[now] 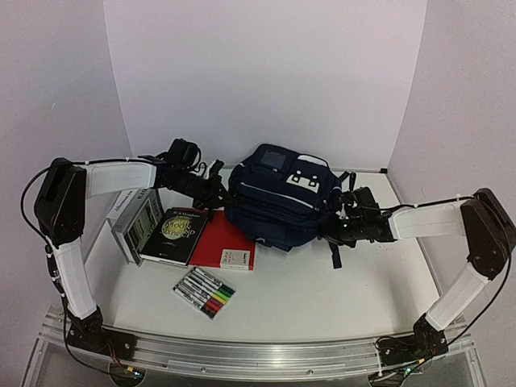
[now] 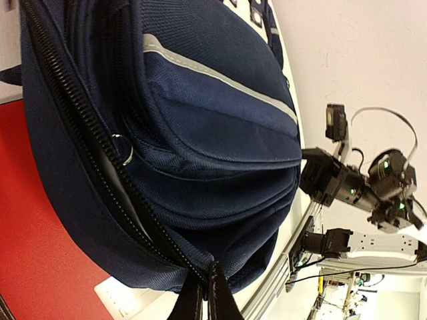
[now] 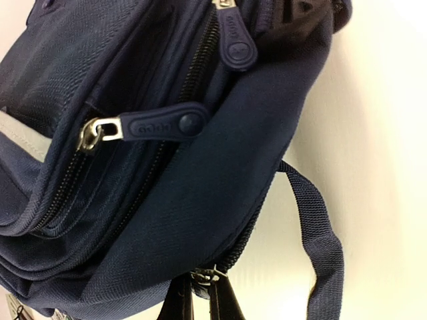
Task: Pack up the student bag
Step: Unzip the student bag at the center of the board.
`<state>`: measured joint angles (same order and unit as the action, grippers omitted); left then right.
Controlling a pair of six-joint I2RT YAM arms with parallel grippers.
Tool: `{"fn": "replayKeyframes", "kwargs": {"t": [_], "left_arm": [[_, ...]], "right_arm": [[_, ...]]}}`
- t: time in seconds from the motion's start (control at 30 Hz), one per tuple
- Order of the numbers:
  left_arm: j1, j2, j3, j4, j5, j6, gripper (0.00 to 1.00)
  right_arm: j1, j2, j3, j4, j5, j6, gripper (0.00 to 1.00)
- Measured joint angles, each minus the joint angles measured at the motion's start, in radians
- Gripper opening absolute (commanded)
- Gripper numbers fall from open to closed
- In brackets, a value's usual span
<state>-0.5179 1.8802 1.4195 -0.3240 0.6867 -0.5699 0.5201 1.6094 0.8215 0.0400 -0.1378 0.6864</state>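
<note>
The student bag (image 1: 278, 201), a navy backpack with pale piping, lies in the middle of the table. At its left side my left gripper (image 1: 218, 184) is shut. In the left wrist view its fingertips (image 2: 202, 293) pinch the bag's fabric (image 2: 200, 100) at the end of a black zipper track. At the bag's right side my right gripper (image 1: 340, 219) is shut too. In the right wrist view the right gripper (image 3: 201, 297) clamps a metal zipper slider (image 3: 208, 275) on the bag's lower seam. A loose strap (image 3: 320, 233) hangs beside it.
Left of the bag lie a red notebook (image 1: 224, 240), a dark book (image 1: 175, 234), a small white box (image 1: 235, 258) and upright grey books (image 1: 133, 219). A pack of markers (image 1: 204, 292) lies nearer the front. White walls close in the table.
</note>
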Motion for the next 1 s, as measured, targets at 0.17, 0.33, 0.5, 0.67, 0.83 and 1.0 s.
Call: {"fn": "replayKeyframes", "kwargs": {"t": [0.17, 0.33, 0.5, 0.67, 0.83, 1.0], "left_arm": [[0.006, 0.0, 0.002, -0.015, 0.007, 0.027, 0.0], [0.026, 0.007, 0.009, -0.024, 0.035, 0.049, 0.0], [0.066, 0.013, 0.03, -0.056, 0.039, 0.07, 0.0], [0.092, 0.018, 0.036, -0.072, 0.04, 0.082, 0.0], [0.09, 0.023, 0.041, -0.094, 0.041, 0.099, 0.0], [0.087, 0.023, 0.041, -0.103, 0.041, 0.102, 0.0]], "right_arm": [[-0.054, 0.042, 0.006, 0.074, -0.083, -0.067, 0.0], [-0.073, 0.046, 0.018, 0.077, -0.149, -0.157, 0.34], [-0.103, -0.079, 0.015, -0.038, -0.092, -0.249, 0.77], [0.001, -0.278, 0.065, -0.144, -0.021, -0.341, 0.92], [0.179, -0.241, 0.246, -0.204, 0.06, -0.44, 0.94], [0.286, -0.039, 0.41, -0.258, 0.187, -0.556, 0.95]]}}
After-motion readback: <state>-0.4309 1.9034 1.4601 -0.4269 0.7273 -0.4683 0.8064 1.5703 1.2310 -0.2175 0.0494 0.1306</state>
